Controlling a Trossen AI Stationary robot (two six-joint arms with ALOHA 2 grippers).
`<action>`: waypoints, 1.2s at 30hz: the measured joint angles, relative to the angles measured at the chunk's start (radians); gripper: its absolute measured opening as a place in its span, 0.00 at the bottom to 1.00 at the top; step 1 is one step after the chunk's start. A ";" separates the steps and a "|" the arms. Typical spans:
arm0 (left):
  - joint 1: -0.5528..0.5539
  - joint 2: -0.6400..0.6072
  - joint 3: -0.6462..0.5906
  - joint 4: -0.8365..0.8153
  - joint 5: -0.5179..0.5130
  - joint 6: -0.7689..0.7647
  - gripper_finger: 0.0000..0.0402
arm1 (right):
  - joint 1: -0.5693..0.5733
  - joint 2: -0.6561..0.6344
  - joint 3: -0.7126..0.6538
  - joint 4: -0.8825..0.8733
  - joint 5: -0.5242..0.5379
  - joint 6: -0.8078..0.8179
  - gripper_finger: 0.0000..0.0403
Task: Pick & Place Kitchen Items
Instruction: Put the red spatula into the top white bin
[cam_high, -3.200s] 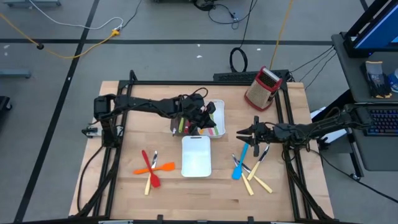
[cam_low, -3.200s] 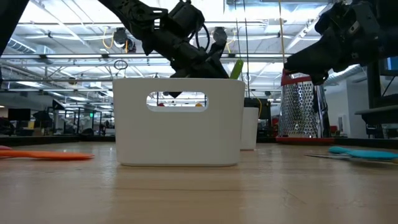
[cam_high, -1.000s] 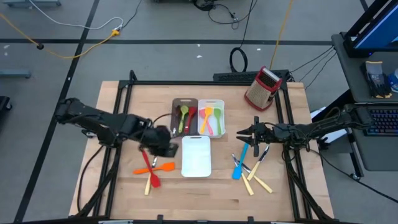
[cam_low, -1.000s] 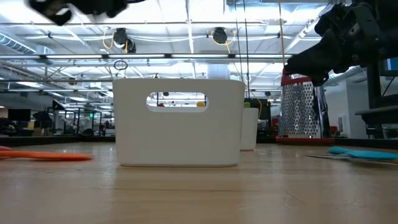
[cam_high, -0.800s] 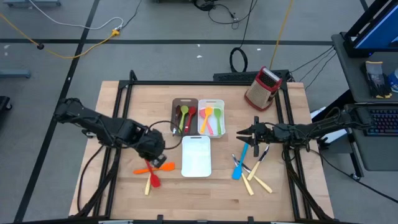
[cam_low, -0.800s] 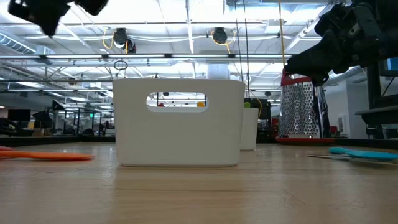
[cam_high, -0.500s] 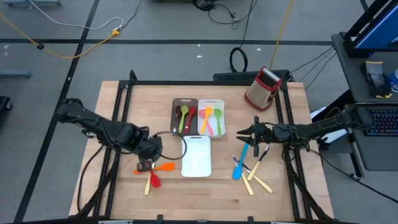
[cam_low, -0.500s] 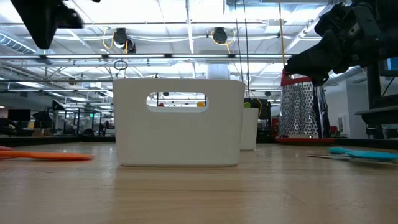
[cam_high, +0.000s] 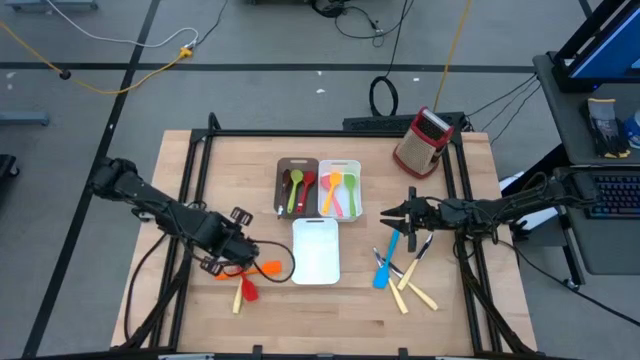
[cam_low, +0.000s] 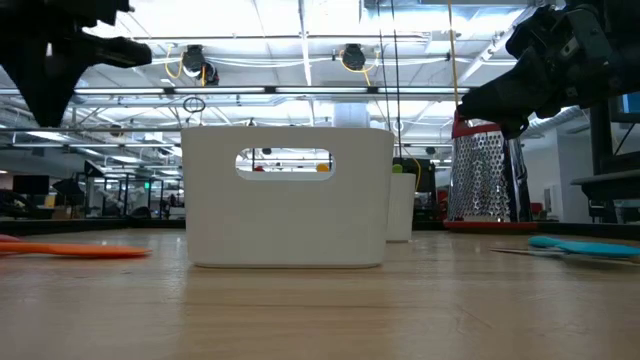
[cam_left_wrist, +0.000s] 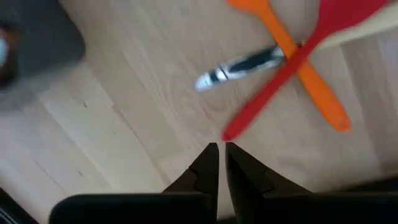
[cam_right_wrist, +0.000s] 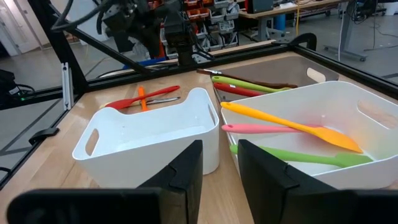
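On the left half of the table lie a red spatula (cam_left_wrist: 273, 84), an orange spatula (cam_left_wrist: 311, 87) and a metal knife (cam_left_wrist: 242, 65), crossed in a loose heap (cam_high: 250, 280). My left gripper (cam_high: 228, 258) hangs over them, pointing down, fingers shut (cam_left_wrist: 219, 152). Its tips stand just short of the red spatula's handle end (cam_left_wrist: 229, 132), above the wood. My right gripper (cam_high: 385, 214) waits level and open at the right (cam_right_wrist: 219, 168), with nothing between its fingers. A blue spatula and cream-handled knives (cam_high: 415, 292) lie below it.
A white tray (cam_high: 316, 272) stands mid-table. Behind it a dark-brown tray (cam_high: 281, 180) and a white tray (cam_high: 358, 190) hold coloured spoons and spatulas. A red-and-metal grater (cam_high: 424, 140) stands at the far right. Bare wood lies along the near edge.
My left gripper has gone from beside the middle white tray toward the table's left and near edge, coming over the red and orange spatulas. Its wrist has rolled nearly half a turn. The green spatula has dropped into the back white tray; the other utensils lie where they were.
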 joint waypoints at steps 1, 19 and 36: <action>-0.008 0.000 -0.006 0.019 -0.008 0.007 0.09 | 0.000 0.000 0.000 0.000 0.000 0.000 0.23; -0.138 0.000 -0.178 0.273 -0.011 -0.004 0.39 | 0.000 0.000 0.000 0.000 0.000 0.001 0.23; -0.159 -0.001 -0.242 0.362 -0.006 0.000 0.66 | 0.000 0.000 0.000 0.000 0.000 0.012 0.23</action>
